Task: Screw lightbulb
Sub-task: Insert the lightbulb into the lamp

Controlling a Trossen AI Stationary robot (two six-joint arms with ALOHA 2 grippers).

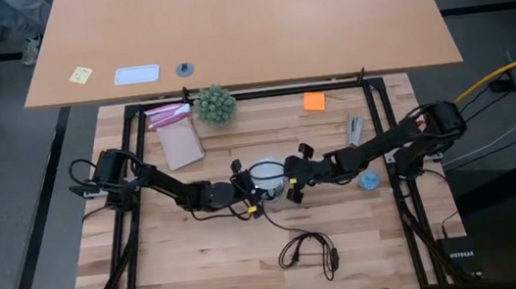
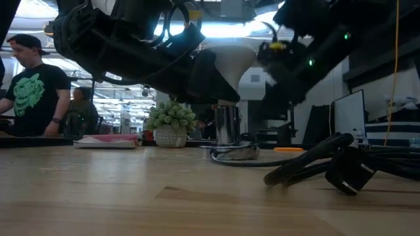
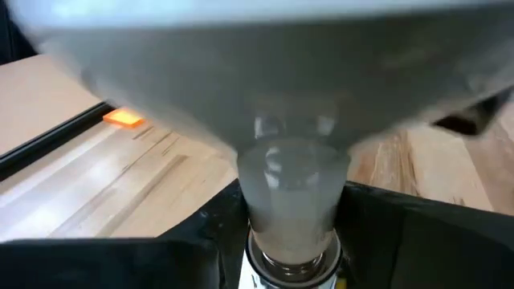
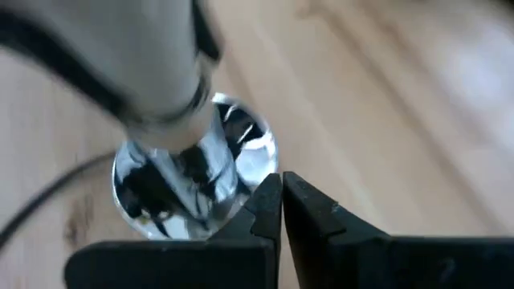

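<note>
The white lightbulb [image 2: 233,62] stands upright, dome up, with its narrow base in the shiny socket [image 2: 228,124]. The socket's round disc [image 2: 233,152] rests on the table's middle. My left gripper [image 1: 252,194] reaches in from the left and is part open around the lightbulb [image 3: 293,193]. My right gripper [image 4: 281,201] is shut with nothing between its fingers. It hangs just right of the bulb [image 1: 265,173], above the edge of the socket disc [image 4: 193,177]. My left gripper pinches the lightbulb's narrow neck [image 3: 293,185] between its two fingers [image 3: 377,229], just above the socket's metal collar. The fingers come in nearly level from the table's left side, one on each side of the neck. The bulb stands upright in the socket.
A black cord [image 1: 309,252] loops on the near part of the table. A small green plant [image 1: 215,103], a pink packet [image 1: 176,135] and an orange note [image 1: 313,101] lie at the back. A light-blue object [image 1: 369,181] sits under the right arm. A person [image 2: 29,85] stands beyond the table.
</note>
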